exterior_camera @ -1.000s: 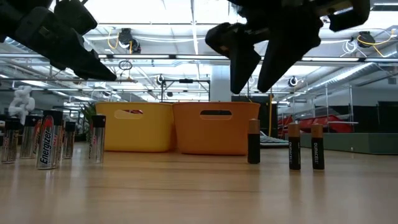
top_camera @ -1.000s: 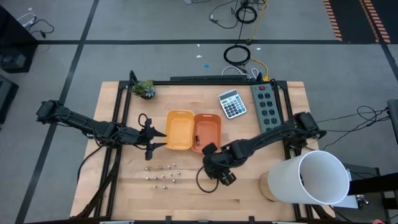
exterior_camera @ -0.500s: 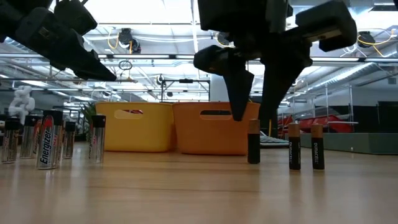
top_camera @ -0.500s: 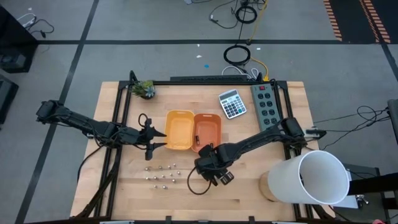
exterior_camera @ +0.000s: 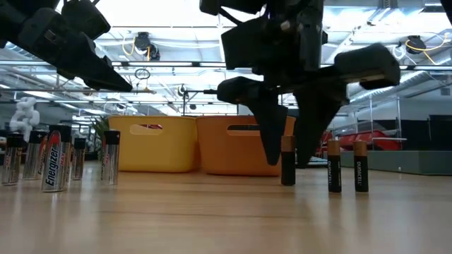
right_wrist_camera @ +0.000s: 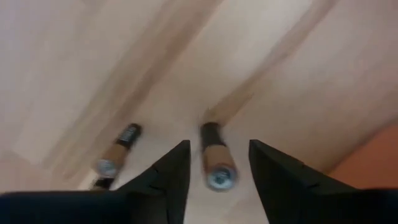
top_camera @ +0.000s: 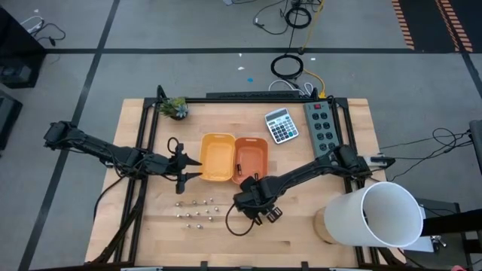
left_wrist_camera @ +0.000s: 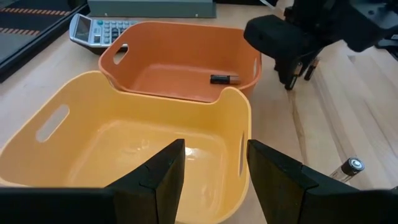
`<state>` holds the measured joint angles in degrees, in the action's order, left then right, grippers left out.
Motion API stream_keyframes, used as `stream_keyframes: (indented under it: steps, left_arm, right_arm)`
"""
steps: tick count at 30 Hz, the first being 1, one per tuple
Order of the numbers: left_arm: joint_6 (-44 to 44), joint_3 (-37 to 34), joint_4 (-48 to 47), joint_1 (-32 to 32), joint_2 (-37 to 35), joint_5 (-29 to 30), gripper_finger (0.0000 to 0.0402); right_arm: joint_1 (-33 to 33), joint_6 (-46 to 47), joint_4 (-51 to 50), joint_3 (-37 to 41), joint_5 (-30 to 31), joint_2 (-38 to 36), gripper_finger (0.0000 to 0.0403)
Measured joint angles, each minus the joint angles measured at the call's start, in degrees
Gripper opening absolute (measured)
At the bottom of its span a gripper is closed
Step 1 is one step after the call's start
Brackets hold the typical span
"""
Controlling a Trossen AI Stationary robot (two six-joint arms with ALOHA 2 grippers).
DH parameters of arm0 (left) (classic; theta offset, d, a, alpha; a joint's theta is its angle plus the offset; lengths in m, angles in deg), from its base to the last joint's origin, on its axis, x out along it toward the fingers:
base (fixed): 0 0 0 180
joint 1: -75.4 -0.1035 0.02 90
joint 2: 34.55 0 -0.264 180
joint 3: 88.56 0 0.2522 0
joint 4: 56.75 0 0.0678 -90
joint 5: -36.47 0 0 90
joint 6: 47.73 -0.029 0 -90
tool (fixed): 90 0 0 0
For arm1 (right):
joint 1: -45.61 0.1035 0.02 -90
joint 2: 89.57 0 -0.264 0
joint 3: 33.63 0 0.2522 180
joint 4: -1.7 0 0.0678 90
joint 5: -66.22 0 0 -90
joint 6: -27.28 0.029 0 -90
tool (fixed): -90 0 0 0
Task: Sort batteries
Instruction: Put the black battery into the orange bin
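Observation:
Three dark batteries stand upright on their ends near the table's middle (exterior_camera: 334, 166). My right gripper (exterior_camera: 288, 164) is open and points down, with one finger on either side of the leftmost dark battery (right_wrist_camera: 214, 160); I see no touch. Several silvery batteries (top_camera: 196, 211) stand in a cluster toward the near left (exterior_camera: 53, 159). The yellow tray (top_camera: 217, 156) and the orange tray (top_camera: 256, 154) sit side by side; one dark battery (left_wrist_camera: 224, 78) lies flat in the orange tray. My left gripper (top_camera: 197, 168) waits open in the air beside the yellow tray (left_wrist_camera: 143, 143).
A grey calculator (top_camera: 281, 125) and a power strip (top_camera: 322, 126) lie at the far right. A small plant (top_camera: 175, 108) stands at the far left corner. A tall white cylinder (top_camera: 384, 214) fills the near right corner. Bare wood lies along the near edge.
My right gripper has moved toward the table's left and come down, from above the dark batteries until its open fingers stand on either side of the leftmost one. The batteries and trays have stayed in place.

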<state>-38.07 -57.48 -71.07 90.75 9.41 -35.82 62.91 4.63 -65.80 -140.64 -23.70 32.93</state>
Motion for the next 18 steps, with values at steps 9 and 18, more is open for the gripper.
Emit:
stream_keyframes:
  steps: [9, 18]
  left_arm:
    - [0.05, 0.00, 0.00, 0.00, 0.00, 0.14, 0.0182]
    - [0.49, 0.00, 0.00, 0.00, 0.00, 0.13, 0.0182]
  right_arm:
    - [-0.67, -1.61, 1.10, 0.00, -2.08, -0.04, 0.0029]
    - [-3.33, -2.75, 4.82, -3.53, -3.30, -2.62, 0.0029]
